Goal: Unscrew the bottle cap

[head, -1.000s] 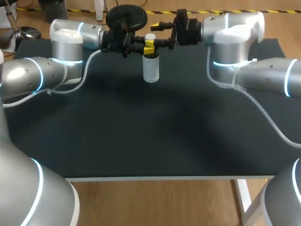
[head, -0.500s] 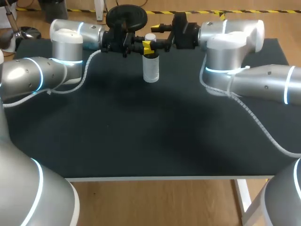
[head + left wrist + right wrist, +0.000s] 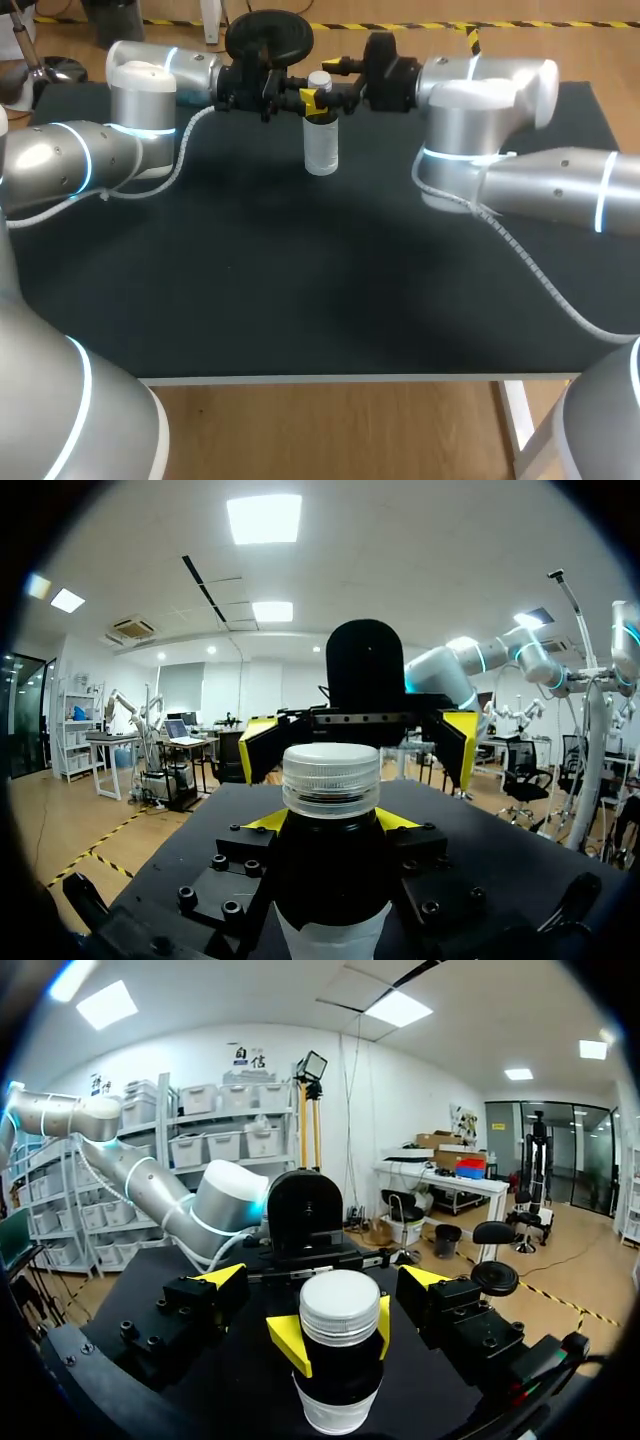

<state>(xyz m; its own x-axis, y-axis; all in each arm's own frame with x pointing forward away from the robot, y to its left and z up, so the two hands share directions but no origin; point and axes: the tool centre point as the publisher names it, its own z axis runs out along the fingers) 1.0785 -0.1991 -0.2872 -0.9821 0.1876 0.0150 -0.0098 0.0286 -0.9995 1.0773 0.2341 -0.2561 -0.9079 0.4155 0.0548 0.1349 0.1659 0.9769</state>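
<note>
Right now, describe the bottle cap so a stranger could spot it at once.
On the black table, look to the far middle, where one upright bottle stands. The cap sits on top, above the left gripper clamping the neck; it is ribbed and white, the neck below dark.

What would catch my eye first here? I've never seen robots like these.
A small bottle with a white cap stands upright at the far side of the dark table. The left gripper clamps it just below the cap with yellow-tipped fingers. From the opposite side, the right gripper has its fingers open on either side of the cap, not touching it.
</note>
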